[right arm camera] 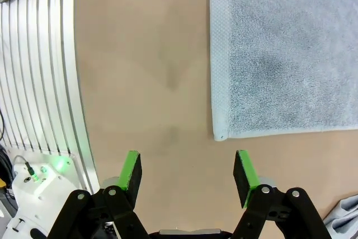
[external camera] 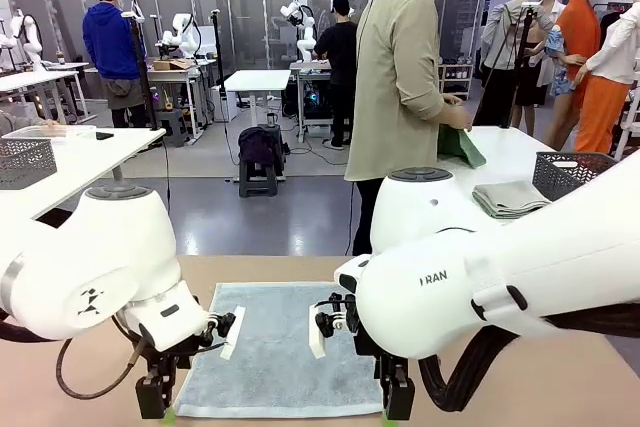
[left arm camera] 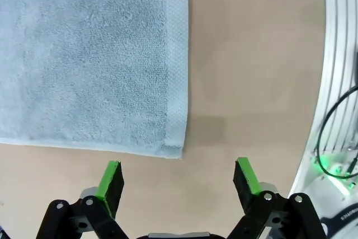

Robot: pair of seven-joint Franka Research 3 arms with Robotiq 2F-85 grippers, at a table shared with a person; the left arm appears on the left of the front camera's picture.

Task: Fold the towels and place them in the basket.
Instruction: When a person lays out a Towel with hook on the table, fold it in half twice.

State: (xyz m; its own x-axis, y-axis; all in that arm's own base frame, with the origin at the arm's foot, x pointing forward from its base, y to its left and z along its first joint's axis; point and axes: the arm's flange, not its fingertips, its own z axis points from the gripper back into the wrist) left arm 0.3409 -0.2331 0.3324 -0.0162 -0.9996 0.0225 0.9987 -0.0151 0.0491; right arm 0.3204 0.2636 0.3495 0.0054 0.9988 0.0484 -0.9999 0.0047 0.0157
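"Front view: where does the towel (external camera: 280, 347) lie?"

"Spread flat on the tan desk (external camera: 580, 387), between the two white arms. The left end effector (external camera: 160, 407) hangs at its near left corner, and the right end effector (external camera: 392, 402) at its near right corner."

"Left wrist view: what is the state of the left end effector (left arm camera: 179, 172)?"

"Its fingers stand wide apart with nothing between them. A hemmed corner of the towel (left arm camera: 84, 54) lies on the desk (left arm camera: 251, 54) just beyond the gap, clear of both green pads. A ribbed metal rail (left arm camera: 335, 54) borders the desk."

"Right wrist view: and the right end effector (right arm camera: 187, 172)?"

"Likewise parted and empty, over bare desk (right arm camera: 140, 54). The towel (right arm camera: 285, 54) ends in a corner just beyond the gap, and the ribbed metal rail (right arm camera: 39, 54) runs along the other side."
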